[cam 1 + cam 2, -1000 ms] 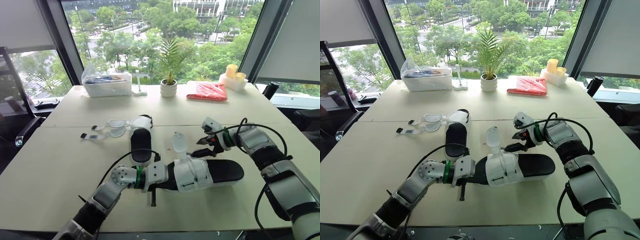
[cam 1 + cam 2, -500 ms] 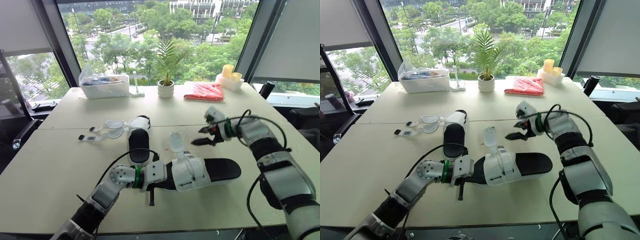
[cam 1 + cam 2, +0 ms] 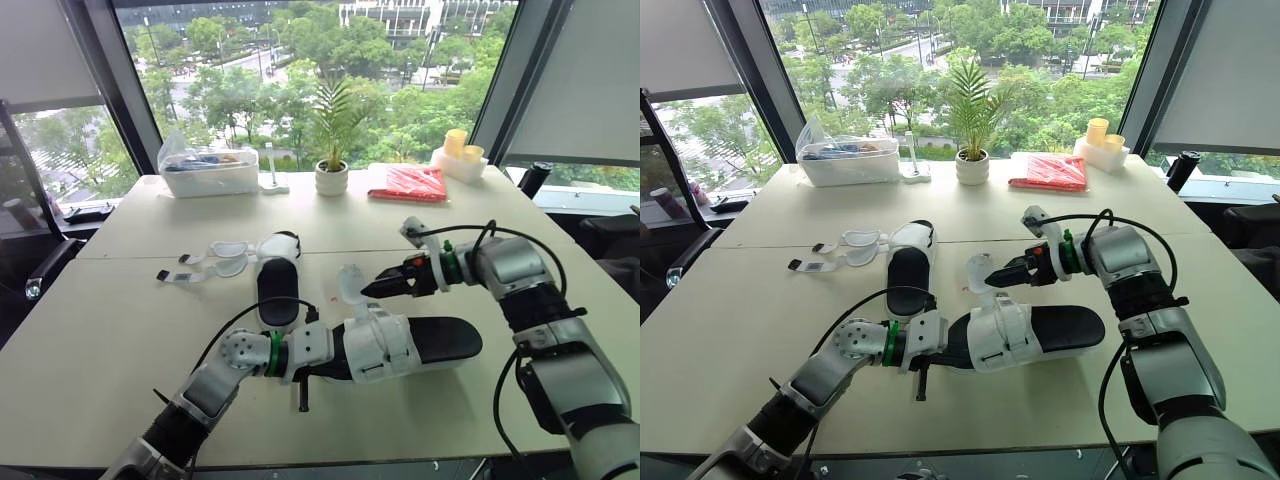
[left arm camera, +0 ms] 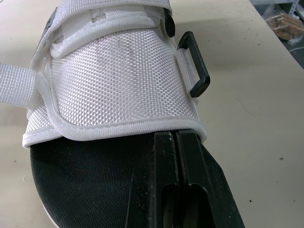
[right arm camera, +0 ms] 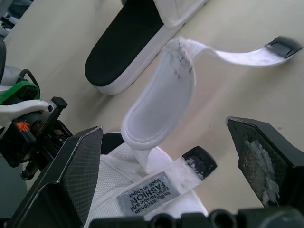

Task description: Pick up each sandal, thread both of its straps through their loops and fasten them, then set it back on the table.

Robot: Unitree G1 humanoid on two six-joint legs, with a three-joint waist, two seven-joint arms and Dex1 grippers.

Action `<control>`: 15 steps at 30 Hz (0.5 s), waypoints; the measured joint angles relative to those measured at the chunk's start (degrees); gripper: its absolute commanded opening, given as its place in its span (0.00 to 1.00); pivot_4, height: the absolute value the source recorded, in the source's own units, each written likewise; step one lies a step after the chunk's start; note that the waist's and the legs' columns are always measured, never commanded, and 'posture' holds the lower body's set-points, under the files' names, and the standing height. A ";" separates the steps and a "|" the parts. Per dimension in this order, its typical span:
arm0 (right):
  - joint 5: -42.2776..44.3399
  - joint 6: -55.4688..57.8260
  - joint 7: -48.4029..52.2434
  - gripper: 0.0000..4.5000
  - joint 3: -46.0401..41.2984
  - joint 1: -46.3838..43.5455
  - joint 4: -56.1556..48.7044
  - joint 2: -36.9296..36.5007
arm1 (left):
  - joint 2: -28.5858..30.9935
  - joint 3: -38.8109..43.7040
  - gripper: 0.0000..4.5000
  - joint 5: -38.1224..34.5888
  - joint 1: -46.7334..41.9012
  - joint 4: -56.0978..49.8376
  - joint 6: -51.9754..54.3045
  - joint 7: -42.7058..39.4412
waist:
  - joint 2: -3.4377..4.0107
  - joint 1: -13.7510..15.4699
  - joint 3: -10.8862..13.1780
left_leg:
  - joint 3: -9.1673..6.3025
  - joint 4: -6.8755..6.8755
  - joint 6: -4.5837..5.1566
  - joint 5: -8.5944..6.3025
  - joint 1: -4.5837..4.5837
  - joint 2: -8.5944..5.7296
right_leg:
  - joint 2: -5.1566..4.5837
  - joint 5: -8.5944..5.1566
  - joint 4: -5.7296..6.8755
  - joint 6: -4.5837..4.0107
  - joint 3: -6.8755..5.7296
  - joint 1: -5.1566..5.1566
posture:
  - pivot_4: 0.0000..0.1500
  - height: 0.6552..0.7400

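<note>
On the pale beige surface [image 3: 110, 330], a second black-soled sandal with its white straps undone [image 3: 277, 290] is seen lying flat towards the left. Its straps are spread out over the surface on its left side. Behind it, near the window, a clear plastic box of small items [image 3: 212, 170] is placed.

Nearer the front edge, the left gripper [image 3: 320, 350] is seen at one end of the black-soled sandal with white woven upper [image 3: 405, 345]. Its black fingers [image 4: 183, 190] are pressed together on that end of the sole, one lying along the dark insole. The sandal is laid lengthwise across the surface, sole down, close to the second sandal. A black rectangular loop [image 4: 194, 64] is seen standing out from the side of the woven upper.

From the upper, a loose white padded strap [image 3: 350, 284] is raised upright and curled over at its top. Just beside it, the right gripper [image 3: 374, 288] is held level. Its fingers [image 5: 78, 175] are spread wide apart with the strap standing between them, and no contact with it can be made out.

Against the window, a small potted palm in a white pot [image 3: 333, 176], a flat red packet [image 3: 412, 183] and a stack of yellow cups [image 3: 460, 150] are set.
</note>
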 measured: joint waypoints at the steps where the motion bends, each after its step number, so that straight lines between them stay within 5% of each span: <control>1: 0.09 0.01 -0.16 0.99 0.49 0.22 0.34 1.26 | 0.02 0.01 0.00 0.00 0.03 -0.02 0.00 0.00 | 0.00 -0.01 0.00 | 0.00 0.00 0.00 0.00 0.00 0.00 | 0.00 0.00 0.00 0.00 0.00 0.00 | 1.00 1.00; 15: 5.46 -2.70 -5.78 0.99 -8.74 -12.27 23.12 15.79 | 0.24 0.05 0.00 0.03 0.62 -1.17 0.93 0.74 | 0.00 -0.07 0.00 | 0.00 -0.06 -0.04 0.00 0.02 0.00 | 0.04 0.00 0.10 0.00 -0.01 -0.06 | 1.00 1.00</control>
